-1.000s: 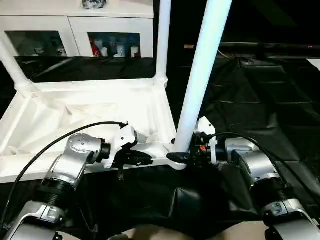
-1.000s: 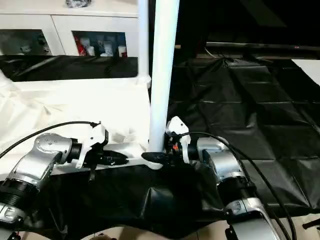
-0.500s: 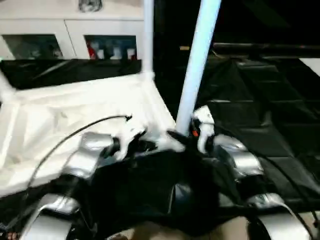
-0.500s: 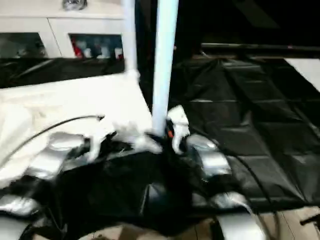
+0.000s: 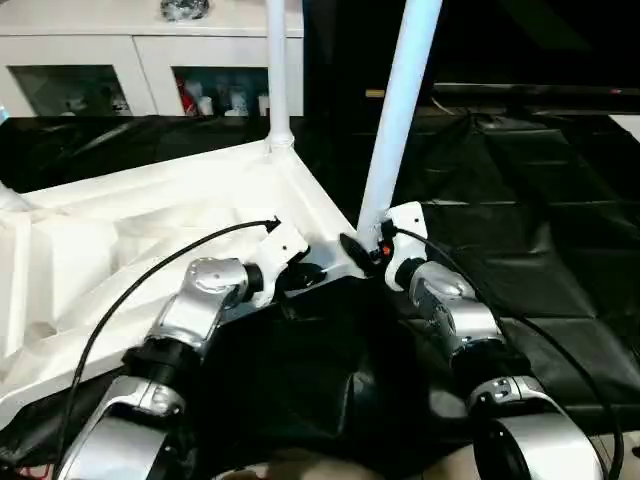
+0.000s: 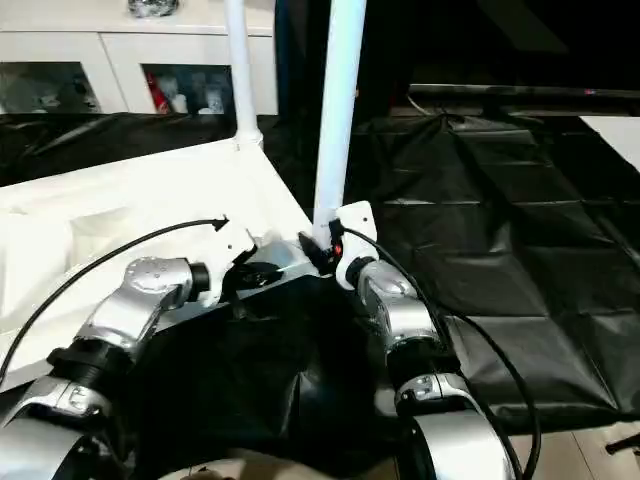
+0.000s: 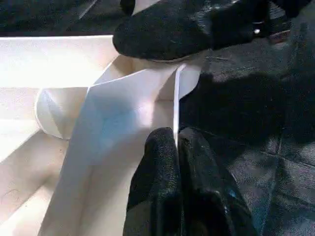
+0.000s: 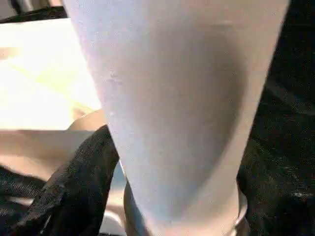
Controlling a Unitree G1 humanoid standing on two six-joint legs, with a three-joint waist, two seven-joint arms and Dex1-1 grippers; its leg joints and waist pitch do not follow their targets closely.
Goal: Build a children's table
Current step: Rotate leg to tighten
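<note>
Scanning for anything I can read, and I'm getting nothing: no word, number, brand or sign comes through legibly. The white cabinet [image 5: 150, 45] behind the tabletop [image 5: 120, 230] has small items behind its glass doors, some with red on them, but whatever print they carry is too small for me to make out. There's a small red-orange spot on the right gripper [image 5: 352, 250], just beside the base of the tube leg [image 5: 398, 110], and I can't tell whether it bears a mark. The leg, the tabletop and the black sheet [image 5: 520, 220] around them all look plain to me, with no lettering.
</note>
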